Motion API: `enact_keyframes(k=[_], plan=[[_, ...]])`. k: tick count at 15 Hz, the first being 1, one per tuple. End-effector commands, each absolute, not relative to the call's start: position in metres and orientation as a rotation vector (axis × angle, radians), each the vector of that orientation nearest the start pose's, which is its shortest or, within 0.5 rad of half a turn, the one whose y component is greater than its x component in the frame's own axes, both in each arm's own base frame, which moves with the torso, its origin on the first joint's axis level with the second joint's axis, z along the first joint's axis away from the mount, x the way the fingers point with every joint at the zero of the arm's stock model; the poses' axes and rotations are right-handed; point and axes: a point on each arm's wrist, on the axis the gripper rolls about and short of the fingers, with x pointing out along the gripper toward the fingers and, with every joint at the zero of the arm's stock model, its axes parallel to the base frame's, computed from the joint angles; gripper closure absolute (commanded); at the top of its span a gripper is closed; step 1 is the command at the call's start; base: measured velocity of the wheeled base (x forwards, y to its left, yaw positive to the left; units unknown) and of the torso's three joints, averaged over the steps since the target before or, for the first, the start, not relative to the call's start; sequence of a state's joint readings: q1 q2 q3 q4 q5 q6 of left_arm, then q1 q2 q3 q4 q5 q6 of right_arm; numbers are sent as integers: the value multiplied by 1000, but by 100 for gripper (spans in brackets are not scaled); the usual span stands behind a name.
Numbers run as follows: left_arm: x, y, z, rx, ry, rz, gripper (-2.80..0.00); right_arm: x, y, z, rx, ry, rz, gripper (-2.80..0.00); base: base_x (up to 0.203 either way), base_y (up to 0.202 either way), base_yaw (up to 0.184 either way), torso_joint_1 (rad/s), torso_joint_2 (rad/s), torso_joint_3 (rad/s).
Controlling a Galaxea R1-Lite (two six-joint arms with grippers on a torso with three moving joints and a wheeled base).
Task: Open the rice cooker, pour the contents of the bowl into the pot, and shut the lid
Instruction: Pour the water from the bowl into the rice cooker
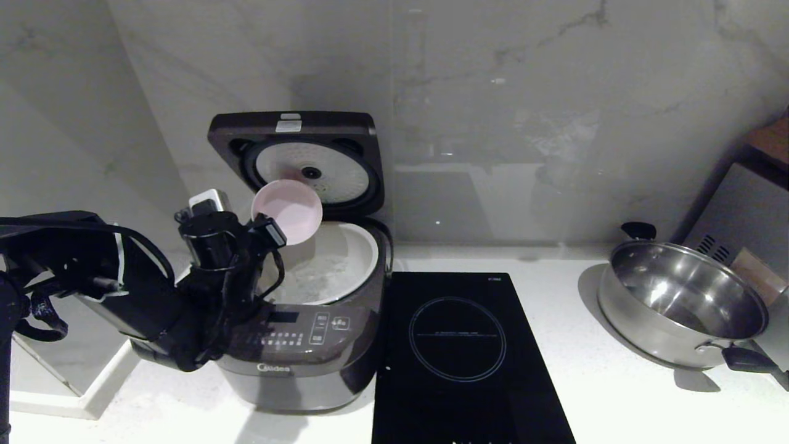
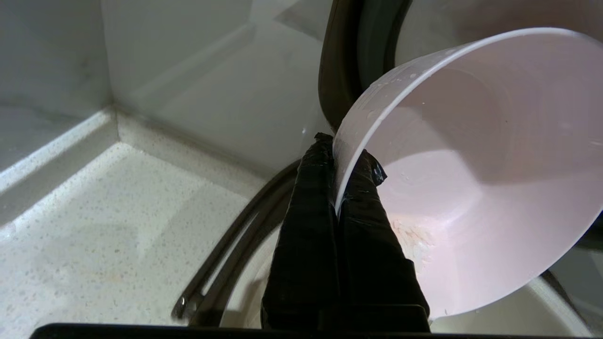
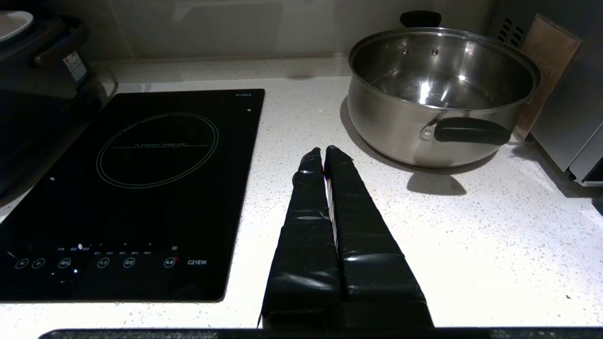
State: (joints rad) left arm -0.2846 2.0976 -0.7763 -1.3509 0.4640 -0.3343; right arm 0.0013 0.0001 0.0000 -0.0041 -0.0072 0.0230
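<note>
Now tipped over pot [image 1: 336,259], bowl [image 1: 290,211] pinched at rim by fully closed left end effector [image 2: 337,155]; probably light, stiff, slippery, likely to swivel in grip.

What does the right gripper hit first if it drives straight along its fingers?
Likely the back wall ahead of the shut right gripper, between induction hob and steel pan; depth unclear.

A pale marble wall [image 1: 493,92] rises behind the white speckled countertop [image 1: 585,394].
</note>
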Motion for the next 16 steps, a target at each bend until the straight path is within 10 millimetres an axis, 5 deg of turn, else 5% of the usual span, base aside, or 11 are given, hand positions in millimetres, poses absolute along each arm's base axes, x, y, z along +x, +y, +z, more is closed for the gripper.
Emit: enact_keyframes(k=[1, 6, 16], plan=[[350, -100, 103, -338, -27, 159, 0, -23, 0, 76, 23, -5, -6, 0, 0, 0, 0, 0, 0, 0], [354, -84, 113, -313, -83, 195, 0, -23, 0, 76, 23, -6, -8, 0, 0, 0, 0, 0, 0, 0], [339, -106, 125, -225, -173, 143, 0, -23, 0, 76, 23, -6, -7, 0, 0, 0, 0, 0, 0, 0]])
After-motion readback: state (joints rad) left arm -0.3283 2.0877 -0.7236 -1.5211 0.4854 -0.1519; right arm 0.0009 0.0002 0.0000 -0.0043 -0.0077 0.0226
